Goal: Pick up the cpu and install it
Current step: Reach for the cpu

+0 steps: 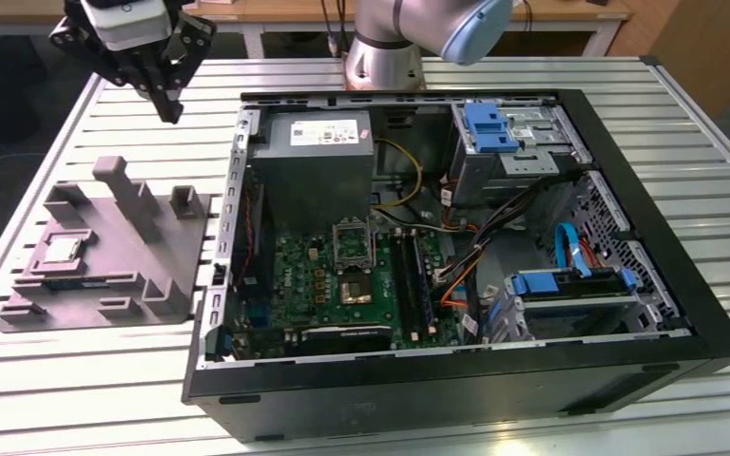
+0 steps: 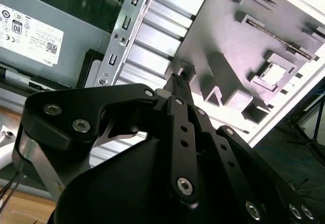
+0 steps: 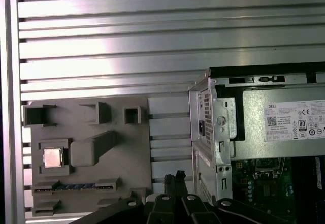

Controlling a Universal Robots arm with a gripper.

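Gripper [image 1: 171, 114], closed and empty, hangs apart from one cpu [image 1: 61, 251] in one tray [image 1: 102, 237].

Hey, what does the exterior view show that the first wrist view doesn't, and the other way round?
Extra in the exterior view: the arm's base, the blue drive brackets and a blue cable inside the open case. Extra in the first wrist view: a blue strip lying in a tray slot. Shared: the cpu seated in the grey tray, the labelled grey box, the slatted table, and the shut, empty claw, apart from the cpu.
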